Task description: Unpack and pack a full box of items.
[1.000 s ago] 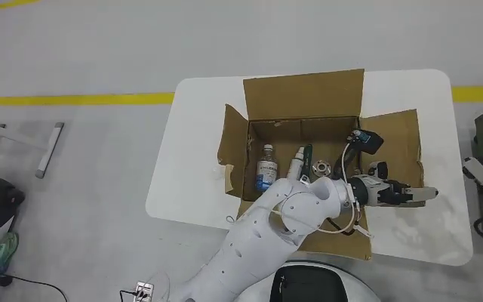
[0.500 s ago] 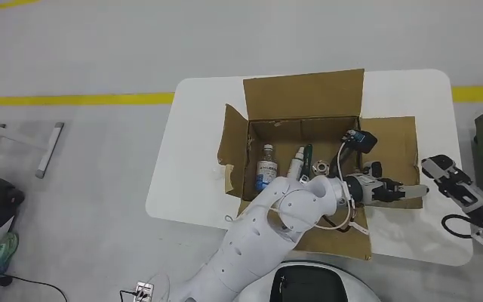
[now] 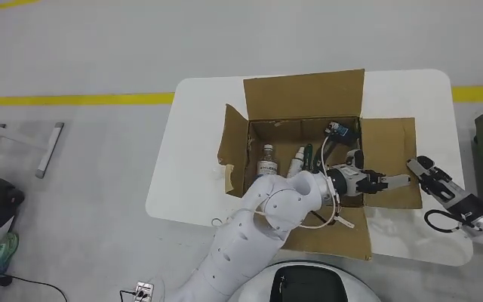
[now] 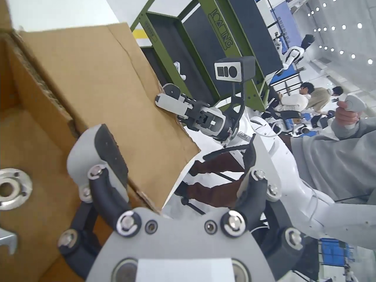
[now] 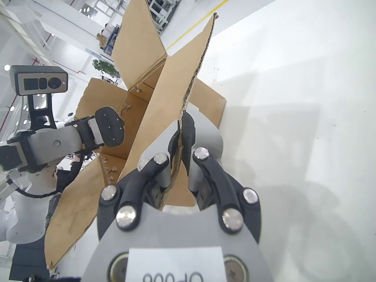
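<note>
A: Read the clock on the top view, with 12 o'clock away from the robot. Over the last second your right gripper [image 5: 181, 132] has come in from the 3 o'clock edge of the table [image 3: 196, 151] to the outer edge of the flap [image 3: 392, 147]. Your left gripper [image 4: 176, 145] has drawn back from the flap's 4 o'clock corner toward the box [image 3: 302, 94].

B: Confirm the jaw state for the operator.

A: Your right jaws are closed on the flap's cardboard edge. The right wrist view shows the sheet pinched between them. Your left jaws stand wide apart.

B: Positions?

A: The box sits open at the table's centre. The flap you hold lies out at the box's 3 o'clock side. Your right gripper is at that flap's outer edge, toward 3 o'clock. Your left gripper hangs over the flap's inner half, just beside the box wall and apart from the right gripper.

B: Contents?

A: You have a bottle [image 3: 265, 164] lying on the box floor at the 9 o'clock side. A metal flange [image 4: 10, 189] and a wrench [image 4: 6, 240] lie on the floor toward the 3 o'clock wall, near your left gripper. Two slim items [image 3: 299, 159] lie just beside the bottle on its 3 o'clock side. I cannot tell what they are.
</note>
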Robot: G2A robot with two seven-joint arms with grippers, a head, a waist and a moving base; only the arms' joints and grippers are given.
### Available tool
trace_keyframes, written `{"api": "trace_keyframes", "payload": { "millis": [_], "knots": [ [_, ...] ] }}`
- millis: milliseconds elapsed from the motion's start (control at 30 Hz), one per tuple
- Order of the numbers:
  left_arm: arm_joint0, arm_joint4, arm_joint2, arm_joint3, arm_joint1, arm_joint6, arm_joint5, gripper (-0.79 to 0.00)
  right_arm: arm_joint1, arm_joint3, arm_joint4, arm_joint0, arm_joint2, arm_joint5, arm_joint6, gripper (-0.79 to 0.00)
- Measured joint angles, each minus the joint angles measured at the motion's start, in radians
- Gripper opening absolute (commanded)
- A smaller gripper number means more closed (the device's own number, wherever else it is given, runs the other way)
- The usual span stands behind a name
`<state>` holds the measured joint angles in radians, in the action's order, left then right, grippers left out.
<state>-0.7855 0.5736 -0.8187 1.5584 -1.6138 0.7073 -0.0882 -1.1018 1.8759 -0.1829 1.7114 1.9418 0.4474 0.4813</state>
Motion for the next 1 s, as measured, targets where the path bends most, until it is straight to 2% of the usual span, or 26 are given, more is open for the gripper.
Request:
{"api": "trace_keyframes", "payload": {
  "millis": [167, 267, 400, 733, 1000],
  "knots": [
    [-0.024, 0.281, -0.053, 0.066, 0.038, 0.079, 0.023, 0.000, 0.000, 0.007, -0.002, 0.005, 0.002, 0.001, -0.008, -0.785],
    [-0.041, 0.474, -0.065, 0.073, 0.056, 0.127, 0.053, 0.000, 0.001, 0.012, -0.004, 0.007, 0.003, 0.001, -0.011, -0.785],
    [-0.048, 0.624, -0.084, 0.061, 0.069, 0.215, 0.085, 0.000, 0.002, 0.019, -0.007, 0.010, 0.008, 0.001, -0.012, -0.785],
    [-0.042, 0.790, -0.124, 0.028, 0.079, 0.354, 0.168, 0.000, 0.002, 0.034, -0.028, 0.020, 0.015, -0.004, -0.024, -0.785],
    [-0.051, 0.787, -0.134, 0.030, 0.078, 0.367, 0.182, 0.000, 0.003, 0.043, -0.037, 0.024, 0.016, -0.006, -0.034, -0.785]
  ]
}}
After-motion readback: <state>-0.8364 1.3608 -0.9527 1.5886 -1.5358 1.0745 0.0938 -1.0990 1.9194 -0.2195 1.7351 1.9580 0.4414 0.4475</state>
